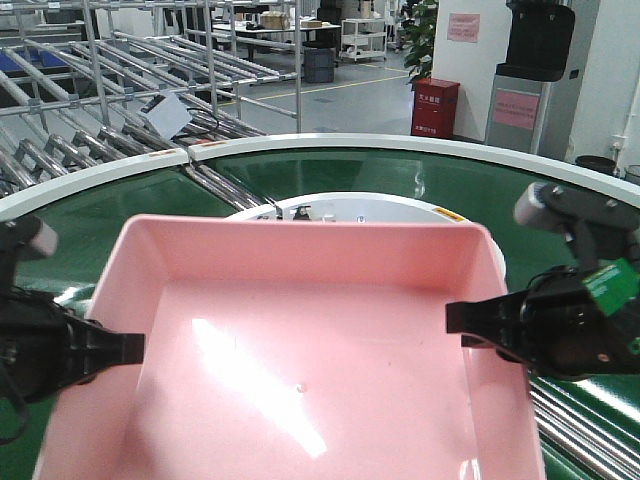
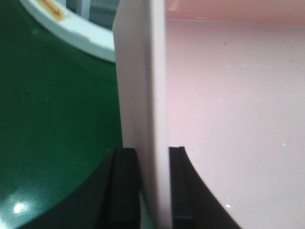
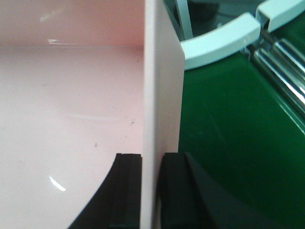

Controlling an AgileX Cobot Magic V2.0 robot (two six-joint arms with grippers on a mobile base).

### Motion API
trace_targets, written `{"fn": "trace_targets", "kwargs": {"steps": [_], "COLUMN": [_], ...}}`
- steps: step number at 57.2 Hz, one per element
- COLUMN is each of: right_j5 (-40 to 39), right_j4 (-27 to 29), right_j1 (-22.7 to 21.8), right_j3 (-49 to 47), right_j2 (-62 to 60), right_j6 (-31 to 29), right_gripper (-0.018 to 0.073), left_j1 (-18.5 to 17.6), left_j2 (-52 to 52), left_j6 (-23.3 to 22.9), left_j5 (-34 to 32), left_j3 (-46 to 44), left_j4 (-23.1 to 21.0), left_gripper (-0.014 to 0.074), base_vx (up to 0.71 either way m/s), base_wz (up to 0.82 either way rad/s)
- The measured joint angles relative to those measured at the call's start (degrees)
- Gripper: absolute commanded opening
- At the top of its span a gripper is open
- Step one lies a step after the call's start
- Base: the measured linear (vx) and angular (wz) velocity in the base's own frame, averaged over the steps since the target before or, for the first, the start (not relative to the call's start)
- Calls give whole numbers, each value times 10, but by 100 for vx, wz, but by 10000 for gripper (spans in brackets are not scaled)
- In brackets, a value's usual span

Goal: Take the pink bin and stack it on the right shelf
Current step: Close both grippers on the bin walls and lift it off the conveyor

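Pink bin [image 1: 300, 350] front centre, over the green curved belt [image 1: 450, 180]. Left gripper [image 2: 152, 160] clamped on its left wall, one finger inside, one outside. Right gripper [image 3: 151, 162] clamped likewise on the right wall. Red box [image 1: 434, 108] beyond the belt: white characters, too small to read. Pink wall notice [image 1: 463, 27]: unreadable. Steel roller racks [image 1: 120, 130] far left.

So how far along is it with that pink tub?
Grabbing looks done: the left tool and right tool each pinch a side wall of the pink bin. In hand: the bin is gripped over the green belt; I can't tell whether it's lifted clear. Left: carrying it to the shelf, which isn't in view, and setting it down there.
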Motion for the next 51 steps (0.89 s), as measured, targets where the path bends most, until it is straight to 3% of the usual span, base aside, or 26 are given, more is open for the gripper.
{"fn": "trace_targets", "kwargs": {"steps": [13,51], "right_j5": [6,20], "right_j4": [3,5], "right_j1": [2,2], "right_j3": [0,0], "right_j2": [-18,-18], "right_j6": [6,6], "right_gripper": [-9,-9], "left_j1": [-2,-2], "left_j2": [-43,-44], "left_j6": [-10,-14], "left_j5": [18,40], "left_j3": [5,5], "left_j4": [-2,-2], "left_gripper": [-2,-2], "base_vx": [0,0], "base_wz": [0,0]}}
